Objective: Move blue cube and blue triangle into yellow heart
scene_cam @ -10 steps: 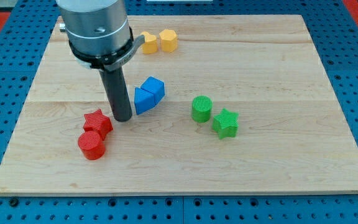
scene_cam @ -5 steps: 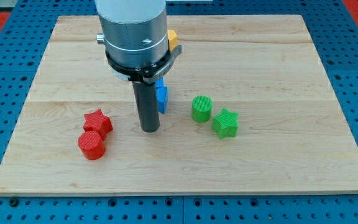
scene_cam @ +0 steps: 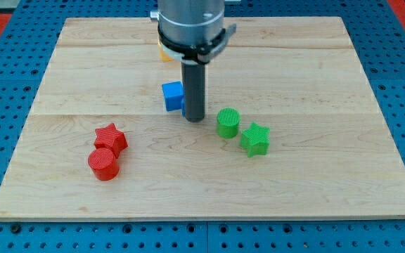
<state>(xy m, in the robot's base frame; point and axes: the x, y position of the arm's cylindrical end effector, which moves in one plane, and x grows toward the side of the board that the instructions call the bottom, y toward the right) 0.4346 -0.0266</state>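
Nearest on the counter sit red and green blocks, clear of the work. My tip stands just right of the blue cube; there is no pincer, nothing held. The blue triangle is hidden, the yellow heart barely shows, so a push could split the blues or scatter yellows.

single view, raised at the wooden board's near edge, angled down, whole board framed

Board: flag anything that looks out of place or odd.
Nothing damaged or spilled. Only one blue block shows, beside my tip on the view's left; the arm hides most of a yellow block at the top, so the second blue block cannot be found.
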